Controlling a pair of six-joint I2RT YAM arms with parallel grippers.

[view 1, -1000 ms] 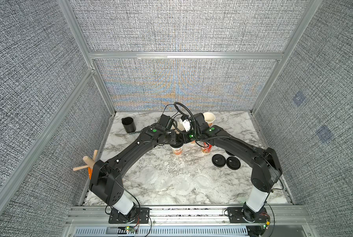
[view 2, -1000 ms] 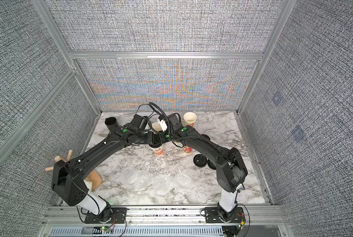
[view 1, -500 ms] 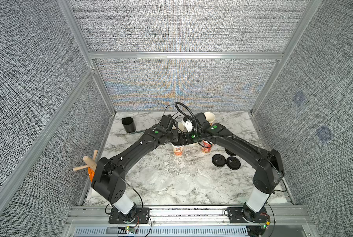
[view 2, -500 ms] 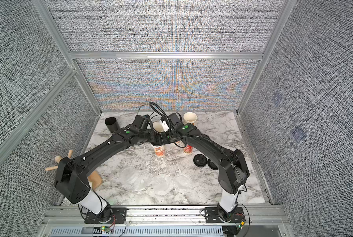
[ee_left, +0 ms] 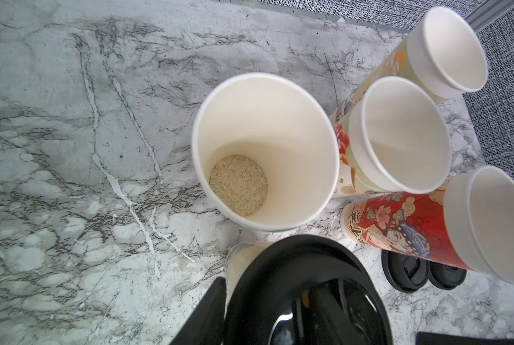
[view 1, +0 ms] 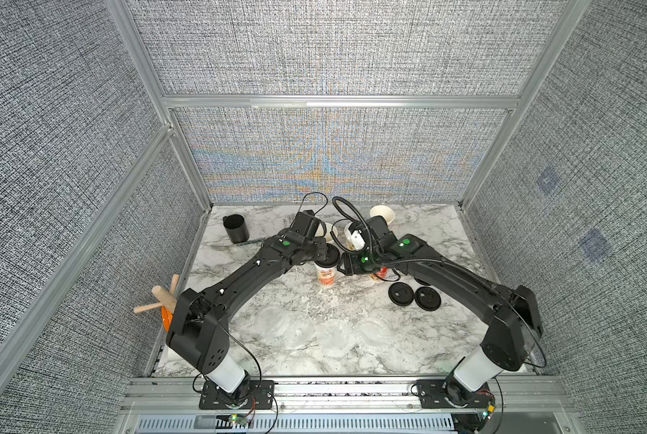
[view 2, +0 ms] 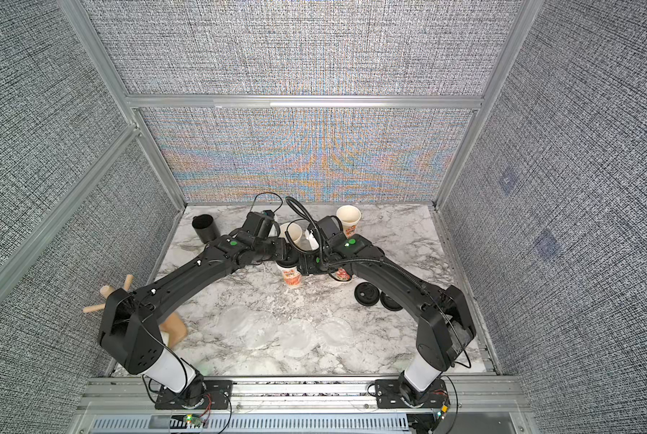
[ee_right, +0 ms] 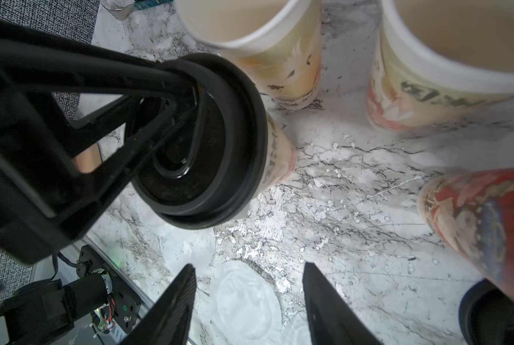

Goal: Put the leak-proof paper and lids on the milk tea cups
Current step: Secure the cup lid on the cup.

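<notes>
Two grippers close together at mid-bench. Right gripper: fingers spread, nothing between. Left gripper: fingertips on the black lid capping one milk tea cup; clamped or merely touching, cannot tell. Four more milk tea cups just behind and beside, mouths uncovered, towards the back edge. Several spare black lids flat towards the right edge. Leak-proof paper: several sheets flat near the front edge, well apart from the cups. Black cup at the back left corner.
</notes>
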